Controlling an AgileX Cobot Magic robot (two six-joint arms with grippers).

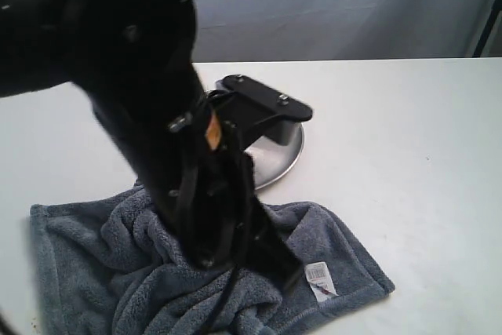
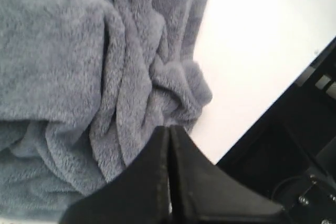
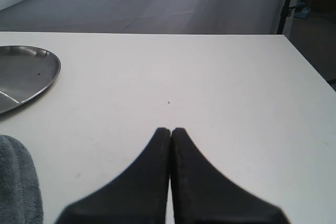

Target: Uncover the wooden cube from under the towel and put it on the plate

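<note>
In the exterior view, one towel [image 1: 86, 264] lies crumpled on the near left of the white surface [image 1: 408, 154], with one white barcode tag [image 1: 320, 281] at its right corner. One plate [image 1: 287, 162] sits on the surface just behind the towel, partly hidden. One black arm [image 1: 149, 115], the left one, fills the foreground and is held well above the towel. Its tip cannot be made out here.

In the left wrist view, the left tool [image 2: 169, 129] has its two fingers pressed together with nothing between them. Its tips are over a bunched fold near the towel's edge, and bare surface lies beside that edge.

In the right wrist view, the right tool [image 3: 170, 130] also has its two fingers together and empty, well above the bare surface. The plate's rim and one towel corner show off to one side, apart from the fingers.

The wooden cube is not visible in any of the three views, so its place cannot be told.
</note>
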